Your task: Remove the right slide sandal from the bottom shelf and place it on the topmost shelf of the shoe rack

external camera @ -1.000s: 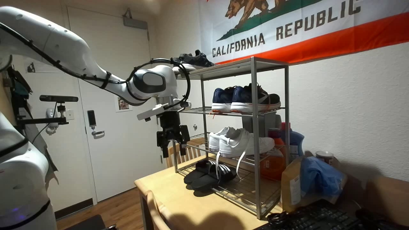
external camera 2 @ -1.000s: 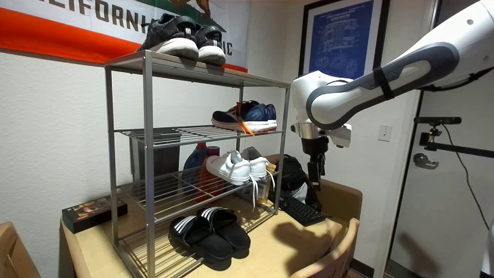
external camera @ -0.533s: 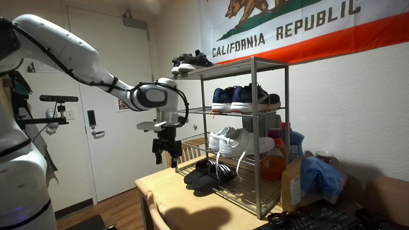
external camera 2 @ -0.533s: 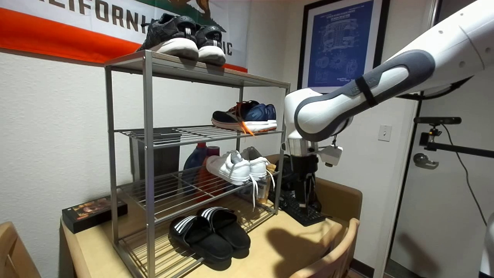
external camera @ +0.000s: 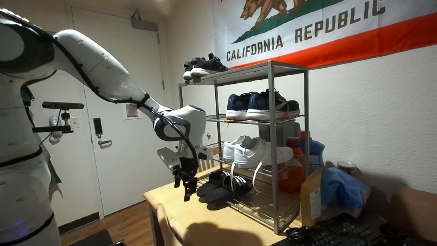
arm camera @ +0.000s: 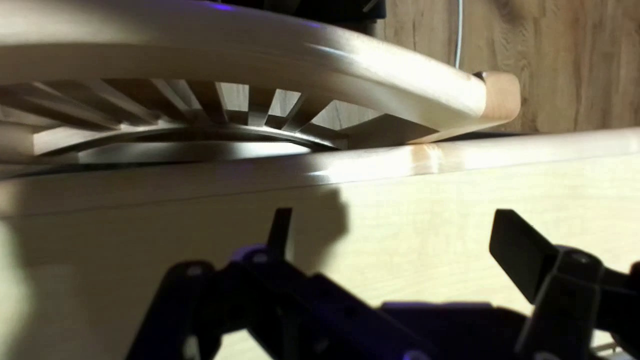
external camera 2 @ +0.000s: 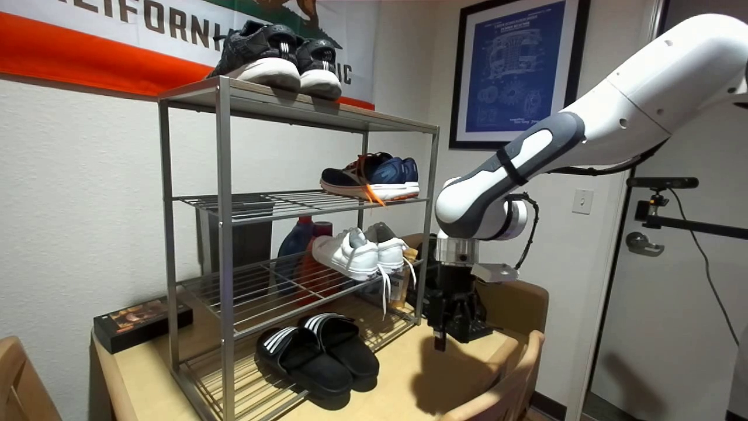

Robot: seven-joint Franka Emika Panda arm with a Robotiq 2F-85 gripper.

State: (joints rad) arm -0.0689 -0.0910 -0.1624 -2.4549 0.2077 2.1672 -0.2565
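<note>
Right slide sandal [external camera 2: 310, 371] lies beside its mate [external camera 2: 350, 346] on the bottom shelf [external camera 2: 285, 406] in an exterior view. In an exterior view, the gripper [external camera: 182, 192] hangs apart from it. Wrist view: fingers [arm camera: 522, 255] released, spread above the table [arm camera: 425, 225].

Room: looks lived-in; home or office, cannot tell which.
Shoe rack [external camera: 273, 136]: holds several pairs of shoes [external camera: 251, 155], stands on a wooden table [external camera: 191, 213].
Flag [external camera: 307, 37]: on the wall [external camera: 368, 112] behind the rack.
Framed print [external camera 2: 517, 73]: hung past the rack's end.
Keyboard [external camera: 351, 232]: near the rack.
Chair [arm camera: 225, 60]: in front of the rack.
Robot arm [external camera: 109, 75]: in front of the rack, a lab-like sign.
</note>
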